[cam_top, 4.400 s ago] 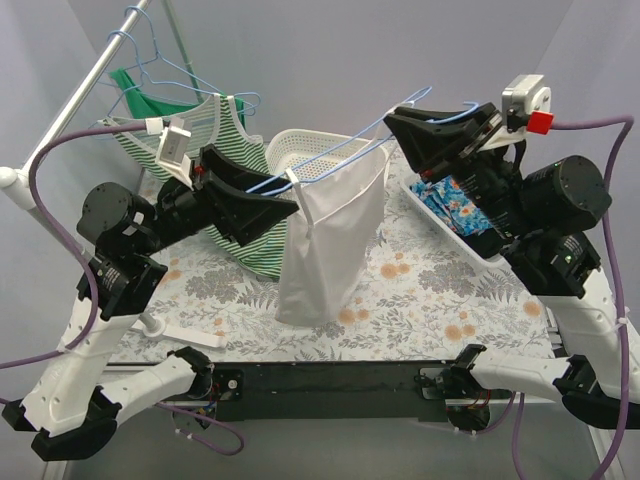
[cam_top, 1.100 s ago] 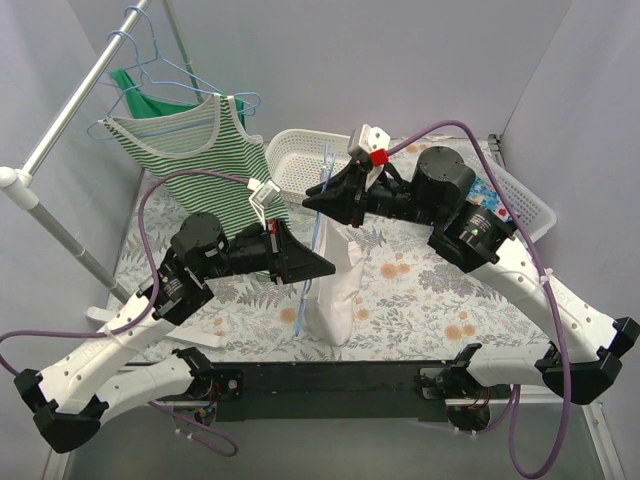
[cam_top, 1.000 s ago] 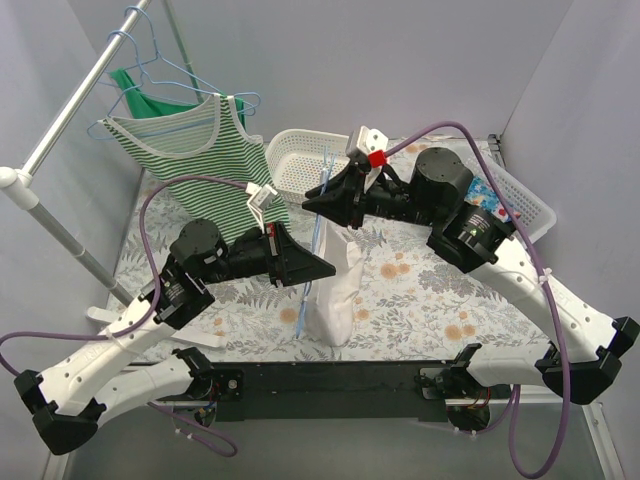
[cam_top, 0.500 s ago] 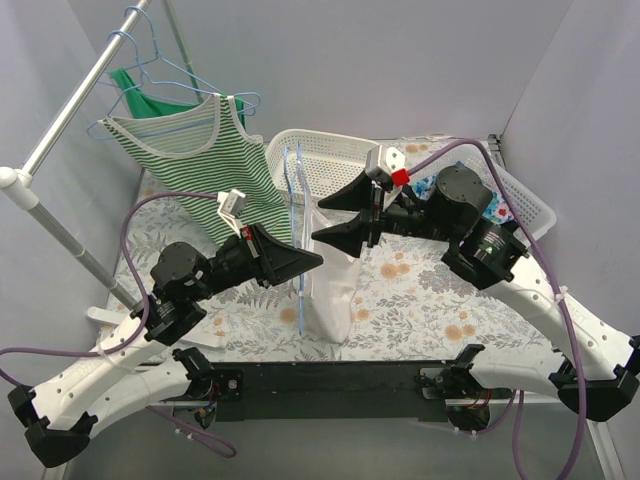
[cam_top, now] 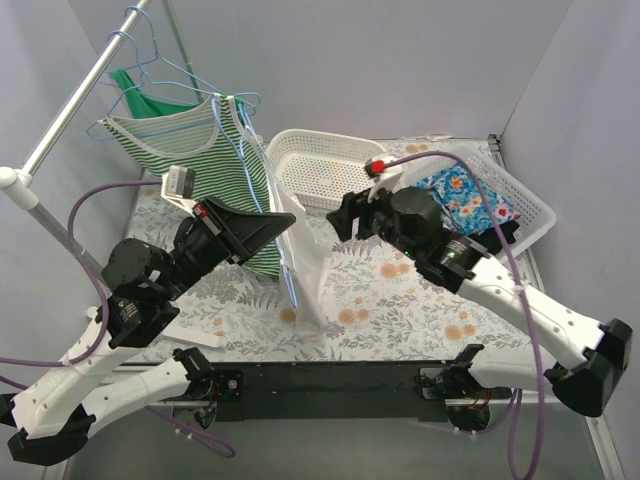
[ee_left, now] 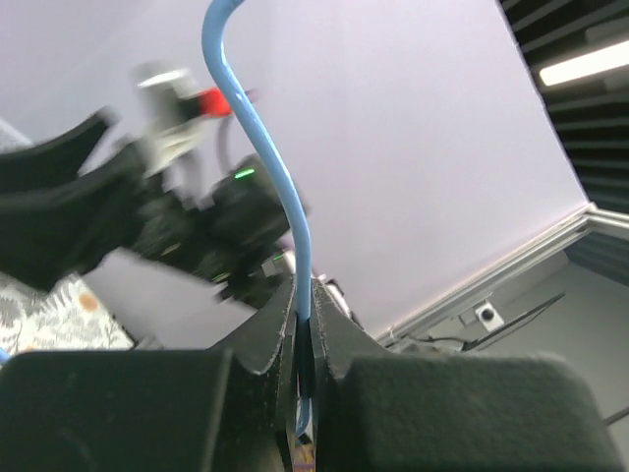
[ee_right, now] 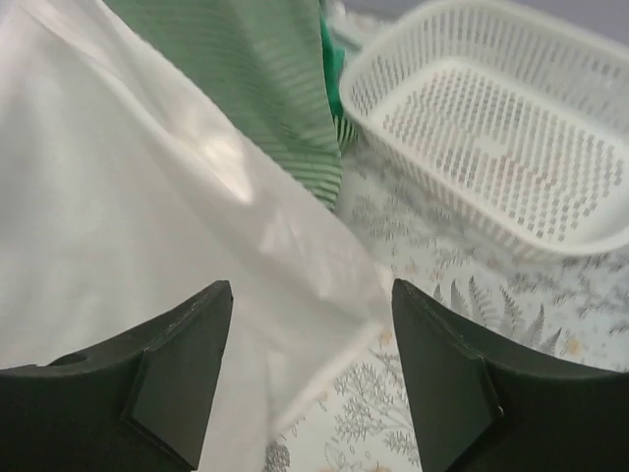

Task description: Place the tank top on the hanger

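Observation:
The white tank top (cam_top: 305, 262) hangs in a narrow drape from the light-blue wire hanger (cam_top: 289, 290) over the middle of the table. My left gripper (cam_top: 288, 222) is shut on the hanger's wire; in the left wrist view the blue wire of the hanger (ee_left: 265, 147) rises out of the closed left gripper (ee_left: 305, 300). My right gripper (cam_top: 338, 218) hovers just right of the cloth, open and holding nothing. In the right wrist view the right gripper (ee_right: 310, 287) spreads wide above the tank top (ee_right: 147, 216), apart from it.
A clothes rack rod (cam_top: 60, 125) at the back left carries the striped top (cam_top: 200, 150), a green top (cam_top: 150, 100) and spare blue hangers (cam_top: 150, 55). An empty white basket (cam_top: 320, 150) stands behind; another basket (cam_top: 530, 215) holds floral cloth (cam_top: 465, 195).
My right gripper came down, opened and let go. The left arm turned the hanger and tank top.

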Action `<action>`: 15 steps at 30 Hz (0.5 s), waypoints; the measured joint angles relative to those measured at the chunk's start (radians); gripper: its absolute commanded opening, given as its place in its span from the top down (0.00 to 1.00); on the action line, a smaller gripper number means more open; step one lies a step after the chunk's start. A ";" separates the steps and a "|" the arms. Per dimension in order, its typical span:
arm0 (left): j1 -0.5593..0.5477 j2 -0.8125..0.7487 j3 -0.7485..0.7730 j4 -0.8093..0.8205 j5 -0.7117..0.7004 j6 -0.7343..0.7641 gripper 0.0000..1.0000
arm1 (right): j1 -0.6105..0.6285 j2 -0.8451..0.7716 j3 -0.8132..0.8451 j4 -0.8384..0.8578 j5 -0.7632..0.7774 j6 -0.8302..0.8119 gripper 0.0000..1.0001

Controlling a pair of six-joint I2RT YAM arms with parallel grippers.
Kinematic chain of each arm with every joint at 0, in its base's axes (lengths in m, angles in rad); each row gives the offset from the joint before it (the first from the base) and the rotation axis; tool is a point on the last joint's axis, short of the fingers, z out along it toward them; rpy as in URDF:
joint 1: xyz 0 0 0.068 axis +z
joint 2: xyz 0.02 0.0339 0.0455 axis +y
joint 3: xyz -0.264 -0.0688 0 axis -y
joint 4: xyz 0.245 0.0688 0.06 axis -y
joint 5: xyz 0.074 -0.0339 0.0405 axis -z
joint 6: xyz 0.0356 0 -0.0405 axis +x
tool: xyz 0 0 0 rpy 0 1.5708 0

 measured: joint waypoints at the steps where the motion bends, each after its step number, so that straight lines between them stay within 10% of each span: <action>1: 0.000 0.004 0.021 -0.008 -0.010 0.004 1.00 | -0.005 0.032 -0.029 0.015 -0.015 0.020 0.26; 15: 0.000 0.113 0.204 -0.061 -0.167 0.022 1.00 | 0.001 0.397 -0.204 0.278 -0.272 0.280 0.30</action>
